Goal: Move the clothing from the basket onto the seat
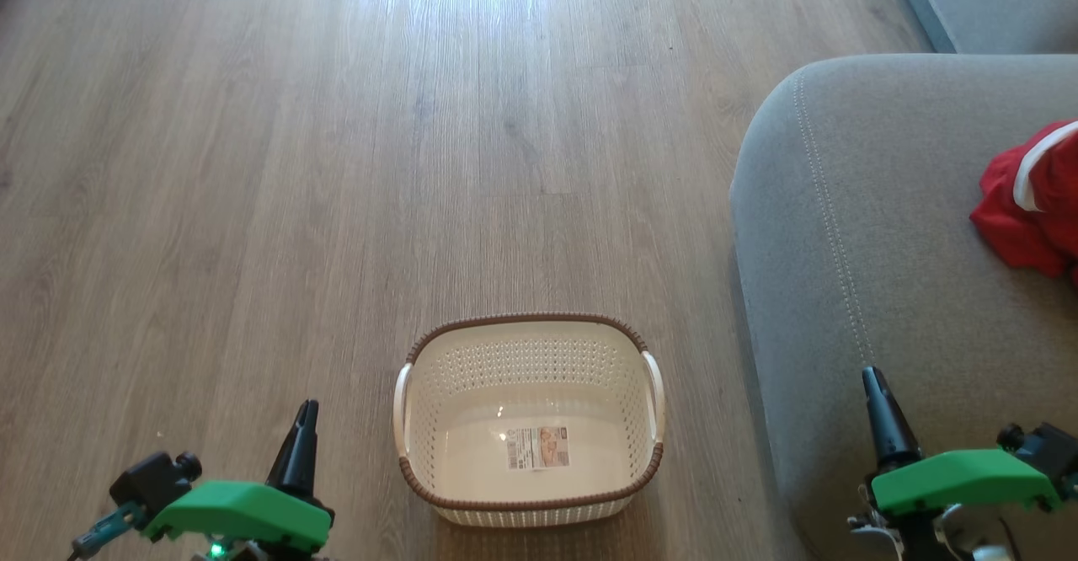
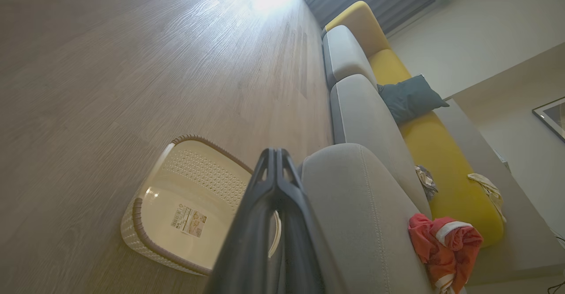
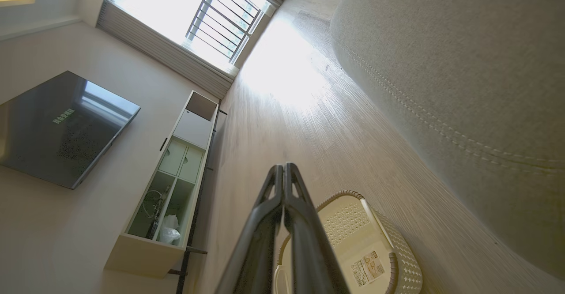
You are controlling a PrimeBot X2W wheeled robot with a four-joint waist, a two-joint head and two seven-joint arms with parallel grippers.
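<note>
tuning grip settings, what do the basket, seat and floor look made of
The basket looks like moulded cream plastic, slightly glossy: perforated walls, glints inside, brown woven-look rim. The seat looks like matte grey upholstery fabric, with a stitched seam. The floor looks like wood or wood-look laminate: grain, plank joints, window glare.

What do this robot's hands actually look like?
The left gripper and right gripper each have two long dark tapering fingers with open slots near the tips, set in a bright green housing. A black knob sits beside each housing, with thin cables beneath.
</note>
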